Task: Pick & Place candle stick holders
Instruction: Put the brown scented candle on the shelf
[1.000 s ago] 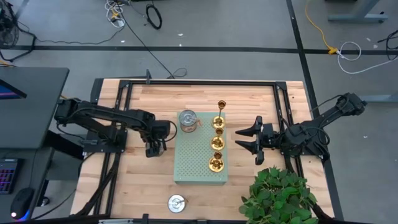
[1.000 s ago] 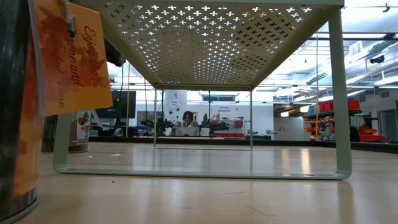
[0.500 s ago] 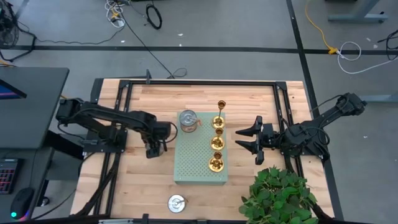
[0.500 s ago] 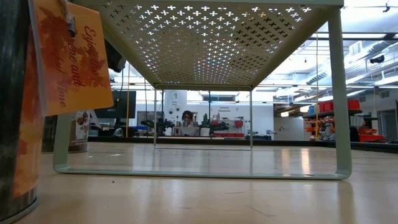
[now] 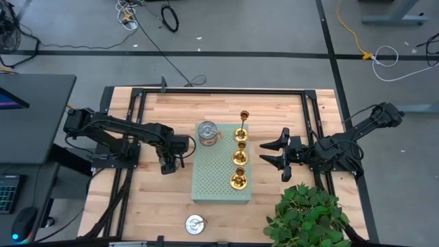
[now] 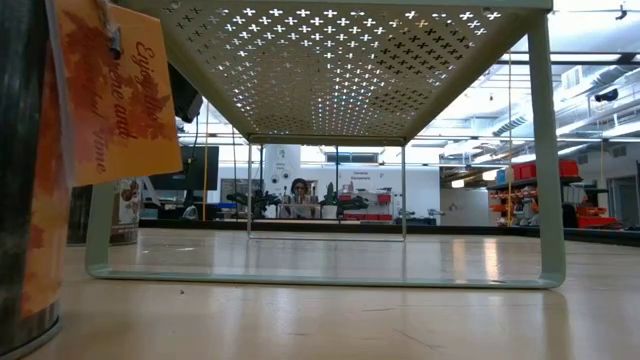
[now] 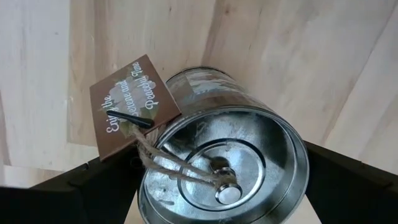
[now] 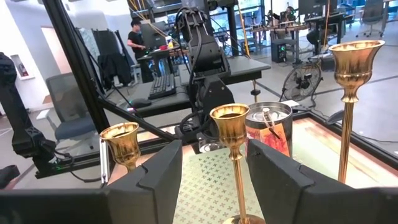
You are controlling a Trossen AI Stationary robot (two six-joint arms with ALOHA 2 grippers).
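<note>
**A:** Where are the candle stick holders?

**B:** Three gold brass candlestick holders stand in a row along the right edge of the pale green perforated rectangular board (image 5: 216,171), which sits mid-counter; the tall slender gold holder (image 5: 241,135) is nearest the far edge of the wooden counter (image 5: 164,206); the middle gold holder (image 5: 240,156) comes next; the shortest gold holder (image 5: 238,180) is nearest the near edge.

**A:** And the silver ones?

**B:** One squat round silver tin holder (image 5: 208,134) stands on the board's far-left corner; a second silver tin holder (image 5: 195,224) stands alone on the counter by the near edge; a third silver tin holder (image 7: 224,162), with a knobbed lid, twine and a brown paper tag, stands on bare wood under the left arm.

**A:** What about the left gripper?

**B:** The left gripper (image 5: 170,165) hangs just beside the board's left edge; it is released, its fingers spread on either side of that third tin; I cannot tell whether they touch it.

**A:** The right one?

**B:** The right gripper (image 5: 264,155) sits near the board's right edge, facing the gold row; its fingers are parted and grasp nothing.
</note>
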